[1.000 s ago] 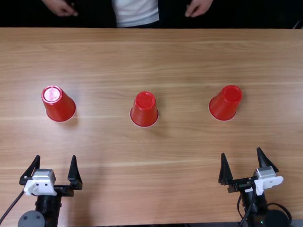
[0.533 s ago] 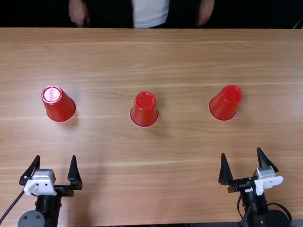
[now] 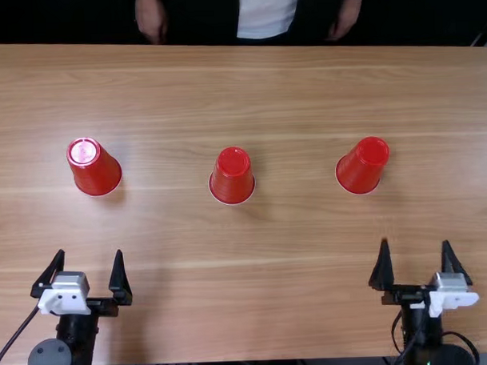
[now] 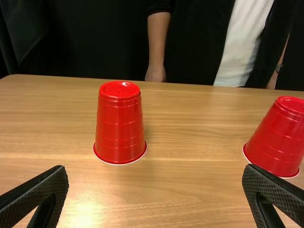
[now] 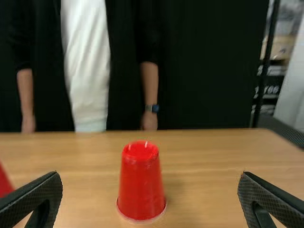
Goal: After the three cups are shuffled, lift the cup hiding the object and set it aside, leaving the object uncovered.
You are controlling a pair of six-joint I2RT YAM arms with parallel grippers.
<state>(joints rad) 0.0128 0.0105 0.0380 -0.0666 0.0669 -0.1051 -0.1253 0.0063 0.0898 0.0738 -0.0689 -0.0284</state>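
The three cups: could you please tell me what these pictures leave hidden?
The object: every view, hidden; left cup, middle cup and right cup all stand mouth-down, so which covers it cannot be told.
Middle cup, left wrist view: cut off by the picture's edge.
Right wrist view: cut to a sliver.

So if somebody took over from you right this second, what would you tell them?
The left gripper is open and holds nothing. It sits at the near edge of the table, in front of the left cup.
The right gripper is open and holds nothing. It sits at the near edge, closest to the right cup.
The three red cups stand upside down in a row, with the middle cup between the other two.
Done: nothing yet; no cup has been lifted.
Left: lift the cup hiding the object and set it aside. Which cup that is cannot be told from here.
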